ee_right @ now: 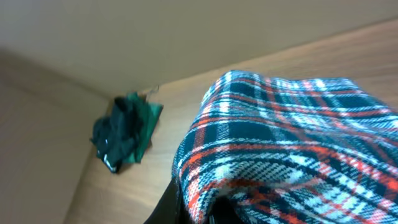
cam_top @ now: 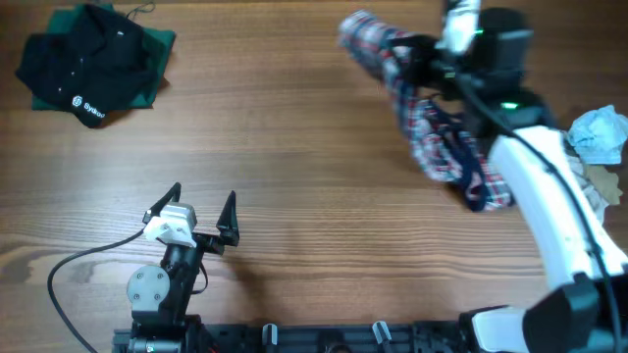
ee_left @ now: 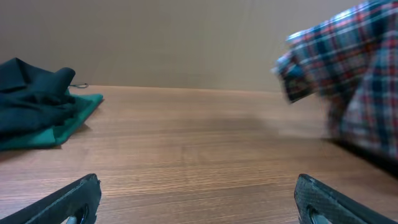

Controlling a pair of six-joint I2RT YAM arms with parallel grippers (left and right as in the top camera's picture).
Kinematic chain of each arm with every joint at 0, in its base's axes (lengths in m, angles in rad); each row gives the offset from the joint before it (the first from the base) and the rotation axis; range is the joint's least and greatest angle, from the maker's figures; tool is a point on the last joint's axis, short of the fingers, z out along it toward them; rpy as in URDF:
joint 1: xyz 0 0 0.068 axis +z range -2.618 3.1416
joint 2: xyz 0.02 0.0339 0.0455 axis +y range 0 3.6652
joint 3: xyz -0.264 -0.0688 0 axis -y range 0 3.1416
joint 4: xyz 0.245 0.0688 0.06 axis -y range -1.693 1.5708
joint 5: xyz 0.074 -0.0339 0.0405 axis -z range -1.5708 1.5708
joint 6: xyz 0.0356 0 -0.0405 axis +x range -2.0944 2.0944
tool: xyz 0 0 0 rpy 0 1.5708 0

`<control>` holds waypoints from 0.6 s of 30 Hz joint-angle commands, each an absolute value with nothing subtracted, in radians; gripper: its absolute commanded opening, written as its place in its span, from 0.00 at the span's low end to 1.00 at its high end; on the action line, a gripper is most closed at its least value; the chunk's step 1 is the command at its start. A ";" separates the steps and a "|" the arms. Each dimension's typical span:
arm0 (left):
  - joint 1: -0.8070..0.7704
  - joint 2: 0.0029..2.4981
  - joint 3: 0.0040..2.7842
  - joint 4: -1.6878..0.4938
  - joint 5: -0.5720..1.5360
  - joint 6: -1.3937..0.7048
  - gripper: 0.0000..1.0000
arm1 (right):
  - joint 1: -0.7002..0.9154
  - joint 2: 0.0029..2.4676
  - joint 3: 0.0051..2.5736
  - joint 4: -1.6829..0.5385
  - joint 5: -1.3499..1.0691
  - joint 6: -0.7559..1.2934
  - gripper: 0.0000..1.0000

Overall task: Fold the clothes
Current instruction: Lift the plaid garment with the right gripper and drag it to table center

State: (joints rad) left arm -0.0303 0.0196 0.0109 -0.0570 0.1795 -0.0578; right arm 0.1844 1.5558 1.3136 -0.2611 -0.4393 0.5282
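- Wooden table [cam_top: 294,127], bare across the whole middle, from the left gripper up to the far edge; widest free room there.
- White right arm [cam_top: 549,196], reaching from the near right corner toward the far right, crossing over the lower end of the plaid cloth.
- Plaid cloth [cam_top: 432,137], red, navy and white, stretched diagonally at far right; upper end raised off the wood at the right gripper, lower end with navy trim near the arm. In the left wrist view, hanging edge [ee_left: 354,74] blurred, above the table surface.
- Black garment [cam_top: 93,59] with white logo, lying on a green cloth [cam_top: 162,44] in the far left corner, well apart from both arms; green edges showing beyond the black one.
- Pale blue cloth [cam_top: 599,132], crumpled at the right table edge, just beside the arm.
- Left gripper [cam_top: 204,191], raised above the table near the front edge, fingers [ee_left: 68,199] wide apart, nothing between, open wood ahead.
- Right gripper [cam_top: 407,57], clamped on the plaid cloth; fingertips buried under fabric in the wrist view.
- Thin black cable [cam_top: 74,270], looping left of the left arm base.
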 commanded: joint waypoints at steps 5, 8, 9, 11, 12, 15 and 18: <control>-0.024 0.016 0.006 -0.061 0.170 -0.057 1.00 | 0.446 1.785 1.330 -0.054 -0.332 0.700 0.26; -0.024 0.016 0.006 -0.061 0.170 -0.057 1.00 | 0.521 1.849 1.330 0.006 -0.332 0.713 0.54; -0.024 0.016 0.006 -0.061 0.170 -0.057 1.00 | 0.541 1.856 1.330 0.017 -0.327 0.706 0.54; -0.024 0.016 0.006 -0.061 0.170 -0.057 1.00 | 0.569 1.854 1.331 0.031 -0.318 0.677 0.54; -0.024 0.016 0.006 -0.061 0.170 -0.057 1.00 | 0.578 1.851 1.331 0.036 -0.317 0.669 0.54; -0.024 0.016 0.006 -0.061 0.170 -0.057 1.00 | 0.582 1.831 1.332 0.037 -0.320 0.657 0.56; -0.024 0.016 0.006 -0.061 0.170 -0.057 1.00 | 0.546 1.790 1.332 0.033 -0.292 0.649 0.57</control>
